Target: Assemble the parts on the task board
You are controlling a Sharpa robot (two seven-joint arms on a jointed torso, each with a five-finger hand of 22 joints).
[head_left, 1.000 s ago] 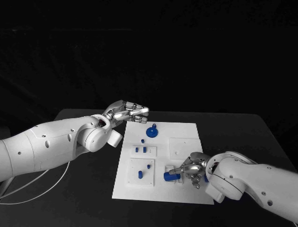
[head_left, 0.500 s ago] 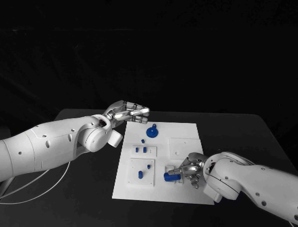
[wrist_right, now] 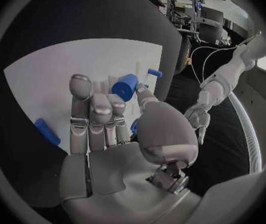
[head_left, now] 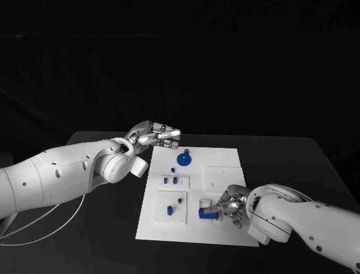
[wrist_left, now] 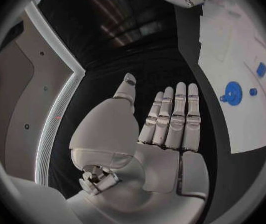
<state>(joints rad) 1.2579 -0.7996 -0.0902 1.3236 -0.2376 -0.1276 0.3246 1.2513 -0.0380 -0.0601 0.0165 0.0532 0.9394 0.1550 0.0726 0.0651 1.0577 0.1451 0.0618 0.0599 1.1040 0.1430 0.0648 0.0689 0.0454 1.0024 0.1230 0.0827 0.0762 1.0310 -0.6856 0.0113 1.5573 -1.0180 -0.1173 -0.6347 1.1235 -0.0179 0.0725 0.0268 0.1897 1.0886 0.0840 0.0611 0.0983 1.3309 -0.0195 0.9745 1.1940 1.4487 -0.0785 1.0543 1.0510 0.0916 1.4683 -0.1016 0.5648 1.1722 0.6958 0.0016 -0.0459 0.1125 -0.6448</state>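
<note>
Two hands over a white board (head_left: 229, 157), right hand (head_left: 229, 209) with its thumb against a blue cylinder (head_left: 206, 213) at the near edge, left hand (head_left: 153, 136) empty, fingers straight, beside the far corner.

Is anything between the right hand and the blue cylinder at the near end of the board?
Nothing visible: the right hand is already at the blue cylinder, its fingers beside it on the white board.
</note>
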